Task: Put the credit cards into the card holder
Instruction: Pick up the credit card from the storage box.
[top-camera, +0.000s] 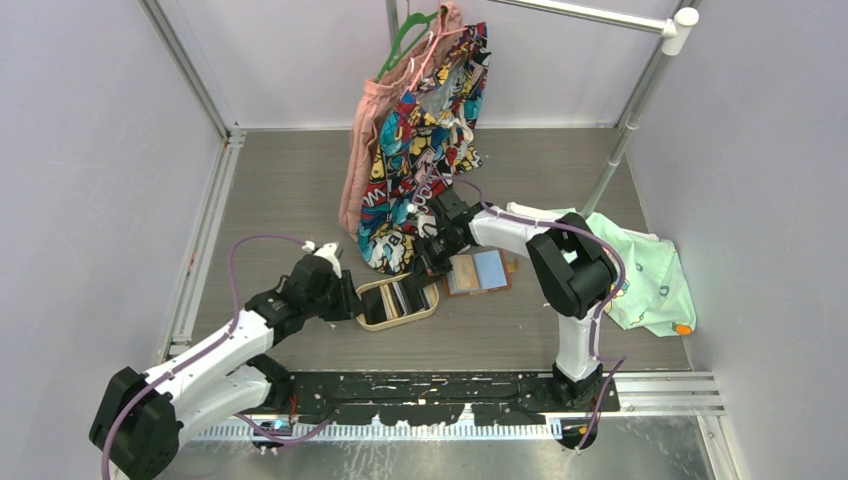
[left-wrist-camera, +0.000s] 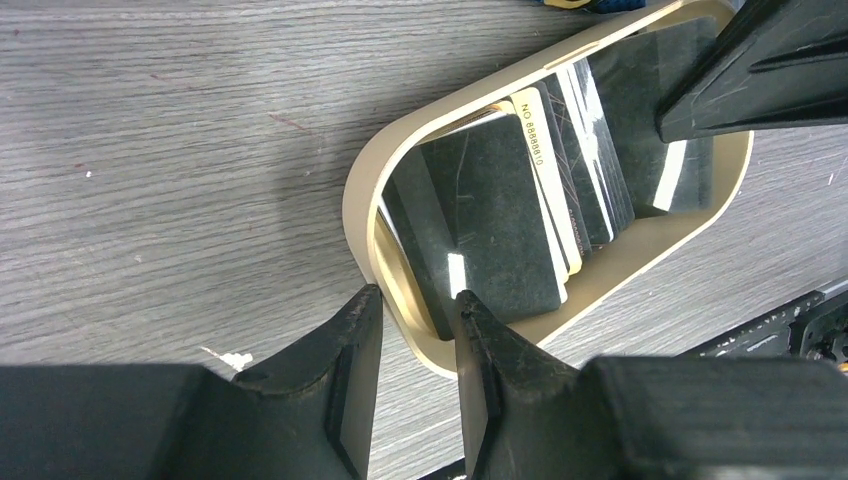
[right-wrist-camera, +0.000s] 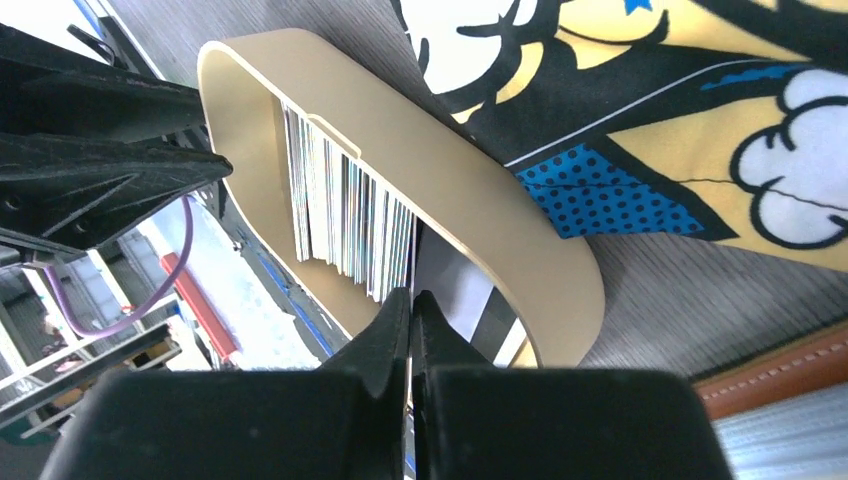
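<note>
Several credit cards (top-camera: 400, 298) stand on edge in an oval light-wood tray (top-camera: 420, 318). In the left wrist view the credit cards (left-wrist-camera: 500, 220) are black, with one yellow edge. My left gripper (left-wrist-camera: 418, 298) straddles the tray's left rim (left-wrist-camera: 360, 190), one finger outside and one inside, part open. My right gripper (right-wrist-camera: 410, 295) is shut on a thin card seen edge-on at the tray's right end (right-wrist-camera: 450, 170), beside a grey-and-white striped card (right-wrist-camera: 480, 310). The tan-brown card holder (top-camera: 480, 270) lies open just right of the tray.
A colourful printed garment (top-camera: 420, 150) and a pink one hang on a hanger and reach the table just behind the tray. A pale green cloth (top-camera: 640, 270) lies at the right. A slanted metal pole (top-camera: 620, 150) stands behind it.
</note>
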